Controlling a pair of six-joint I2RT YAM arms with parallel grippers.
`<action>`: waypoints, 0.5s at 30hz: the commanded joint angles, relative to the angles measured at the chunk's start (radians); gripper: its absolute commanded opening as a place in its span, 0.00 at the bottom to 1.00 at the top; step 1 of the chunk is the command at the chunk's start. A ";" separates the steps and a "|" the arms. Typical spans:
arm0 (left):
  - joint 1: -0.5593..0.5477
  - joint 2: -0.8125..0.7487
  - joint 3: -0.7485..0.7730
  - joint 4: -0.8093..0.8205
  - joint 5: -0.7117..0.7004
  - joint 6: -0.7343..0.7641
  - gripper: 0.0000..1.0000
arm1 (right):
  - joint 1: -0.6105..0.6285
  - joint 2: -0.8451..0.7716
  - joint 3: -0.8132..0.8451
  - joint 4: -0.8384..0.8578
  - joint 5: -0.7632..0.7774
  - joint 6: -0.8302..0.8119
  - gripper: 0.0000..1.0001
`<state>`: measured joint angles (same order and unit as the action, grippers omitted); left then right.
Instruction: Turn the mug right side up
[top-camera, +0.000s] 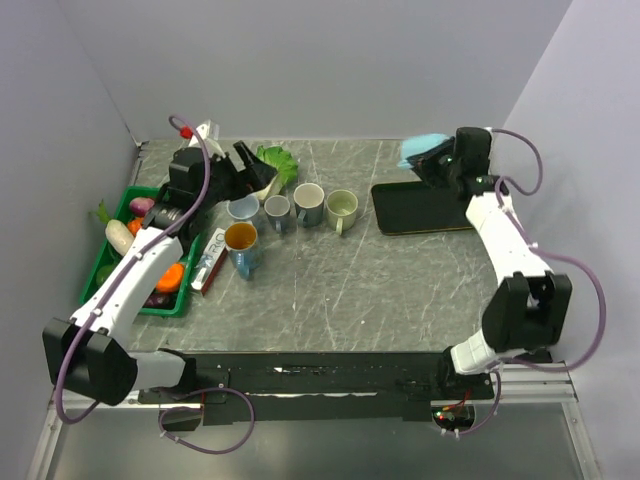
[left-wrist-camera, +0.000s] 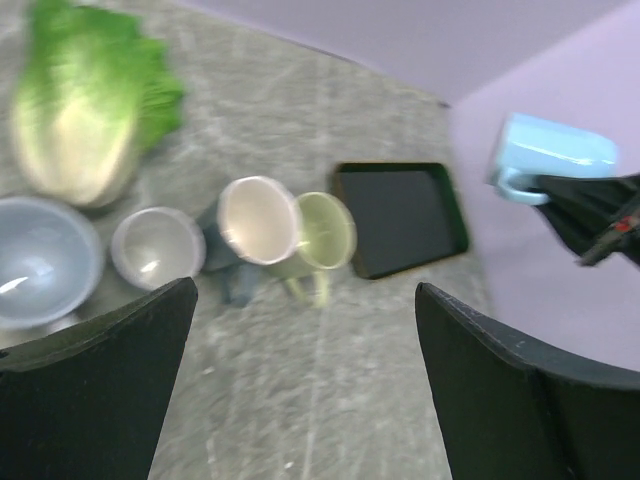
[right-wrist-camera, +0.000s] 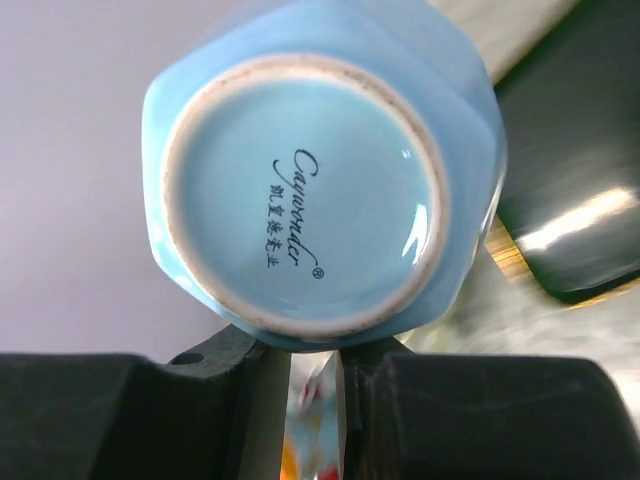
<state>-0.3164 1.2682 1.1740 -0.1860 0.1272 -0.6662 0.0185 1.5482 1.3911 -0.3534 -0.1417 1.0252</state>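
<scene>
My right gripper (top-camera: 437, 162) is shut on a light blue mug (top-camera: 420, 150) and holds it in the air above the far right of the table, behind the black tray. In the right wrist view the mug's base (right-wrist-camera: 305, 195) faces the camera, and my gripper (right-wrist-camera: 315, 350) pinches it from below with only a thin gap between the jaws. The held mug also shows in the left wrist view (left-wrist-camera: 550, 155). My left gripper (left-wrist-camera: 305, 300) is open and empty, above the table near the row of mugs; it also shows in the top view (top-camera: 235, 170).
A black tray (top-camera: 420, 205) lies at the right. A grey mug (top-camera: 277, 210), a cream mug (top-camera: 308, 203) and a green mug (top-camera: 341, 208) stand in a row beside another mug (top-camera: 243, 208). A cabbage (top-camera: 280, 160) lies behind them. A green basket (top-camera: 103, 262) of vegetables sits at the left.
</scene>
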 joint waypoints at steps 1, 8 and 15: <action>-0.001 0.036 0.038 0.208 0.251 -0.077 0.96 | 0.060 -0.163 -0.133 0.481 -0.285 -0.016 0.00; -0.032 0.086 -0.019 0.521 0.492 -0.239 0.96 | 0.136 -0.238 -0.271 0.819 -0.521 0.072 0.00; -0.141 0.059 0.009 0.471 0.445 -0.208 0.96 | 0.236 -0.277 -0.331 1.102 -0.616 0.168 0.00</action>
<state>-0.4091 1.3640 1.1545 0.2287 0.5587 -0.8631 0.2050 1.3632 1.0332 0.3752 -0.6445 1.1336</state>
